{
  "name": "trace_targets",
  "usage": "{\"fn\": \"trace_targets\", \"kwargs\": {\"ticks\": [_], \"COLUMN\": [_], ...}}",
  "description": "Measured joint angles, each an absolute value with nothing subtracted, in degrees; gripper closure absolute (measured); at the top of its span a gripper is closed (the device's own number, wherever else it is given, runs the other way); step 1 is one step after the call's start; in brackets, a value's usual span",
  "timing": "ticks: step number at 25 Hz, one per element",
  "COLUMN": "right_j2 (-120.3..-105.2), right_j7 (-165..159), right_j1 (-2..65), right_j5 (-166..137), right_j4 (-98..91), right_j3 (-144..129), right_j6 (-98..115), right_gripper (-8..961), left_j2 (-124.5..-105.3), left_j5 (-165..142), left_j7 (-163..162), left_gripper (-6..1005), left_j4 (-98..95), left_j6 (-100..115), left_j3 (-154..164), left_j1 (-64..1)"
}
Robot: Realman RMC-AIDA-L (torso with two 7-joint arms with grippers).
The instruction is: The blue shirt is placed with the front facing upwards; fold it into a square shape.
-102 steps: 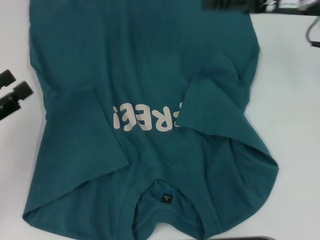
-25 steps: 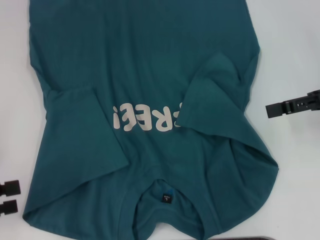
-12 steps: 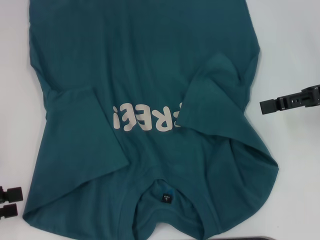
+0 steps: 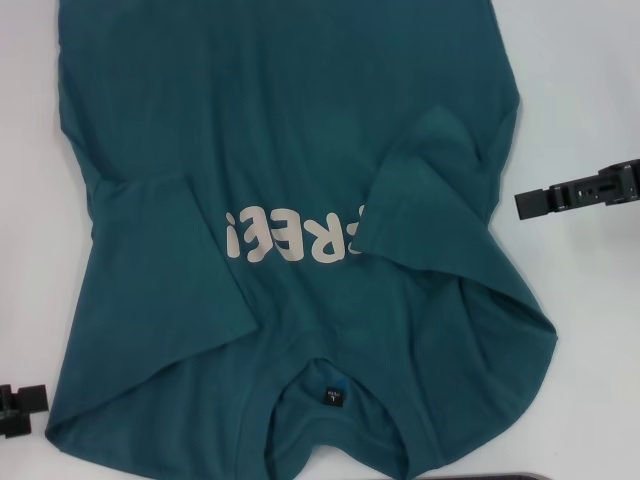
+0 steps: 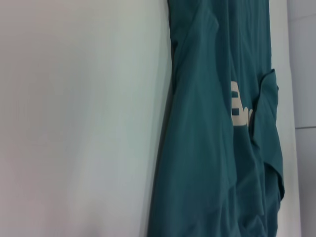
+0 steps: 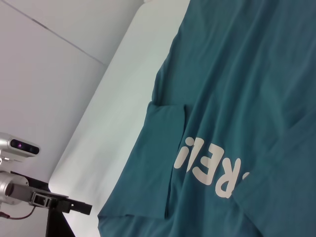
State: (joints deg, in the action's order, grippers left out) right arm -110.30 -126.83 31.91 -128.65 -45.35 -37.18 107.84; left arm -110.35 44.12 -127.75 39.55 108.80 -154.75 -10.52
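Note:
The blue shirt (image 4: 300,130) lies front up on the white table (image 4: 585,90), with its collar and black neck label (image 4: 331,396) at the near edge. Both short sleeves are folded inward, and the right sleeve (image 4: 430,190) covers the end of the cream letters (image 4: 290,235). My left gripper (image 4: 12,410) is open beside the shirt's near left corner, a little off the cloth. My right gripper (image 4: 525,203) hovers over bare table just right of the folded right sleeve. The shirt (image 5: 212,148) fills the left wrist view's side, and the right wrist view shows the shirt (image 6: 237,98) and the left gripper (image 6: 74,206).
White table shows on both sides of the shirt. A dark object (image 4: 510,477) lies at the near edge, right of the collar. The table's long edge (image 6: 113,79) meets a grey floor in the right wrist view.
The left gripper has dropped from the shirt's far left side to its near left corner. The right gripper has come down from the shirt's far right edge and edged closer to the right sleeve.

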Motion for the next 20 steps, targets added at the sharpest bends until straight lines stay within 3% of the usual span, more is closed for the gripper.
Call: {"fn": "trace_targets", "kwargs": {"ticks": [20], "right_j2": [-110.30], "right_j7": [-126.91], "right_j1": [32.34], "right_j5": [-128.46], "right_j4": [-45.07], "right_j3": [-37.00], "right_j6": [107.84], "right_gripper": [73], "left_j2": [-110.89], "left_j5": [41.25], "left_j7": [-129.42], "left_gripper": [207], "left_j4": [38.94], "left_j6": [107.48], "left_j3": [-154.38], "left_j1": [-11.65]}}
